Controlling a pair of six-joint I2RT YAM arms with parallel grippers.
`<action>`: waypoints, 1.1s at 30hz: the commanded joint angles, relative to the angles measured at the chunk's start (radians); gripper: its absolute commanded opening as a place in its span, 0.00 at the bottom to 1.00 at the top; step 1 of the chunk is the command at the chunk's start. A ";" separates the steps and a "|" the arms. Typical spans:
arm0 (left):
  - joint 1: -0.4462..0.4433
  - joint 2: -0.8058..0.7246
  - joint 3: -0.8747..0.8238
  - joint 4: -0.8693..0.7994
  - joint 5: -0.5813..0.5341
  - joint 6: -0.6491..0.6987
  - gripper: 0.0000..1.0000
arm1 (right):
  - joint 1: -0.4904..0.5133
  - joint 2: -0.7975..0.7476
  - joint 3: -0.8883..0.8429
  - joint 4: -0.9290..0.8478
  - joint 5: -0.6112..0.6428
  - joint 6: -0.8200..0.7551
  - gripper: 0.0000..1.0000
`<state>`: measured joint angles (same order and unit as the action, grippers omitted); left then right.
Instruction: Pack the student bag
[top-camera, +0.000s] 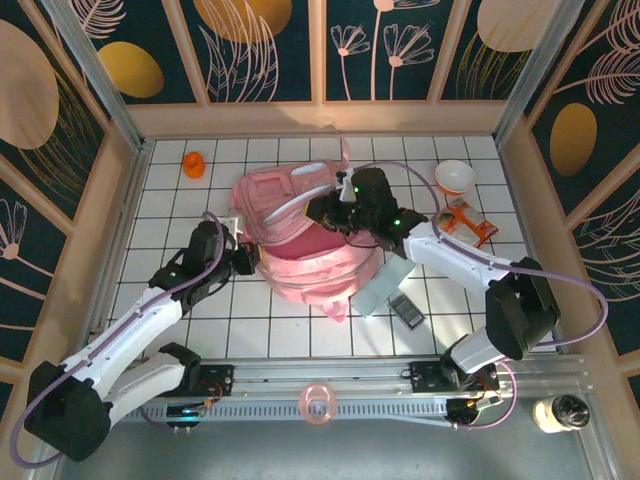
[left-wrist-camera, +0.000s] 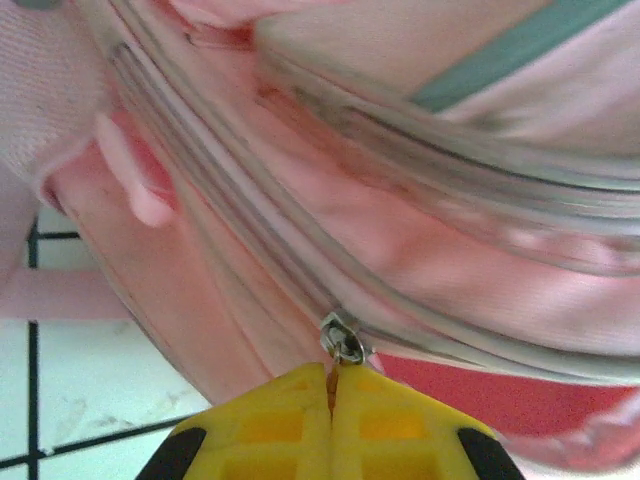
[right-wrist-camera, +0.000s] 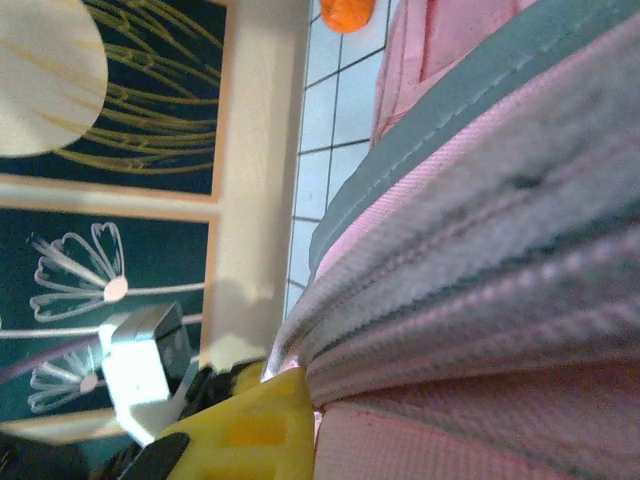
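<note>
No readable text or labels

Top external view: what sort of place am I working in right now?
Probably a staged robot test cell, not a real room: a white grid-tiled tabletop, dark flower-printed wall panels in pale wooden frames, and a metal rail carrying both arm bases.

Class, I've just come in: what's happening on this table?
Two robot arms are handling the pink bag, which lies on the tiled table. The left end effector is shut on the zip pull at the bag's side. The right end effector is against the bag's far part; whether it grips is unclear. A bowl sits outside the bag.
</note>
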<state>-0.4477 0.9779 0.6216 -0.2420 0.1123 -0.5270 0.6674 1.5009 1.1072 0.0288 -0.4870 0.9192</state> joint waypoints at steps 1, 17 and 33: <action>0.073 0.027 0.018 -0.009 -0.102 0.060 0.00 | -0.059 -0.021 0.144 -0.091 -0.151 -0.142 0.00; 0.233 0.241 0.139 0.191 -0.122 0.091 0.21 | -0.115 -0.021 0.286 -0.126 -0.267 -0.137 0.00; 0.233 -0.129 0.180 -0.049 -0.027 -0.055 0.63 | 0.032 0.159 0.216 0.273 -0.014 0.036 0.00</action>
<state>-0.2157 0.8623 0.8101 -0.2218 0.0704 -0.5381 0.6624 1.6341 1.2808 0.0986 -0.5491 0.9260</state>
